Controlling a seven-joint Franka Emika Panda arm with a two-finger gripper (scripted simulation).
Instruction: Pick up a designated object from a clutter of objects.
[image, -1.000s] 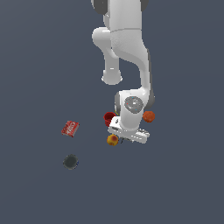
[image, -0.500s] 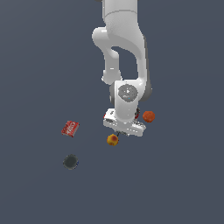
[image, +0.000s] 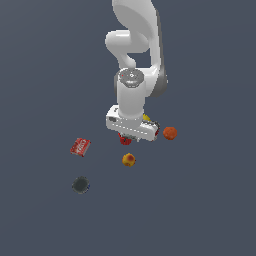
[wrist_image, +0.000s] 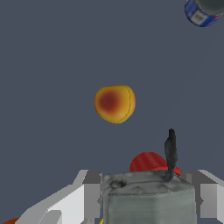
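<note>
In the wrist view a grey, rough-faced angular block with a thin dark spike, the designated object (wrist_image: 148, 202), sits between my gripper's (wrist_image: 147, 187) pale fingers (wrist_image: 86, 189), which are shut on it. In the exterior view the gripper (image: 132, 132) hangs under the white arm and hides the block. Of the clutter, a red cup (image: 125, 140) peeks out beneath the hand, also showing as the red cup (wrist_image: 148, 162) behind the block. The yellow-red ball (image: 129, 159) lies just ahead, and the same yellow-red ball (wrist_image: 115, 104) fills the middle of the wrist view.
An orange ball (image: 170, 133) lies at the hand's side toward the exterior view's right, with a yellow sliver (image: 146, 118) behind the hand. A flat red box (image: 79, 146) and a dark round disc (image: 80, 184) lie toward the exterior view's left. A blue, dark-topped round item (wrist_image: 202, 10) shows in the wrist view.
The hand has risen and shifted toward the exterior view's left, turning as it went. The yellow-red ball now lies clear of the hand.
</note>
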